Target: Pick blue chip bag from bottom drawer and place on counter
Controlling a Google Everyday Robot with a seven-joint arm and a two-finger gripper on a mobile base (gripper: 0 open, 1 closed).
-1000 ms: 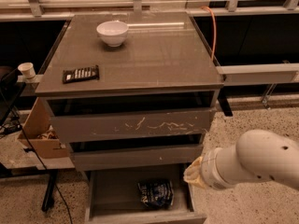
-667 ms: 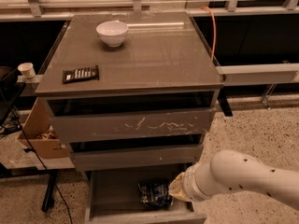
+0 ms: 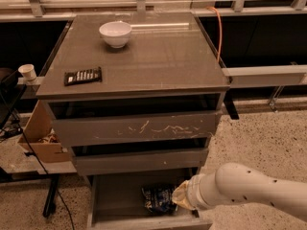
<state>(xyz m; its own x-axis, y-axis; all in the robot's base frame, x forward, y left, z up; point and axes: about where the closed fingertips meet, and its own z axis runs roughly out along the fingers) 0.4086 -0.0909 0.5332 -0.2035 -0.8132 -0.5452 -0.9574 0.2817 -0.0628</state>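
Observation:
The blue chip bag point(image 3: 156, 199), dark and crumpled with white lettering, lies on the floor of the open bottom drawer point(image 3: 115, 202), right of its middle. My white arm point(image 3: 244, 188) reaches in from the lower right. Its tan wrist end and the gripper point(image 3: 176, 198) are inside the drawer at the bag's right edge. The bag's right side is hidden behind the wrist. The counter point(image 3: 163, 56) is the glossy grey-brown top of the cabinet.
A white bowl point(image 3: 115, 33) stands at the counter's back left, and a flat black striped packet point(image 3: 83, 75) lies near its front left edge. The scratched upper drawer point(image 3: 139, 128) and the middle drawer point(image 3: 139, 159) overhang the bottom one. A cardboard box point(image 3: 41, 140) stands to the left.
My arm has swung left and down from beside the cabinet into the bottom drawer, bringing the gripper up against the bag's right side. The bag has not moved.

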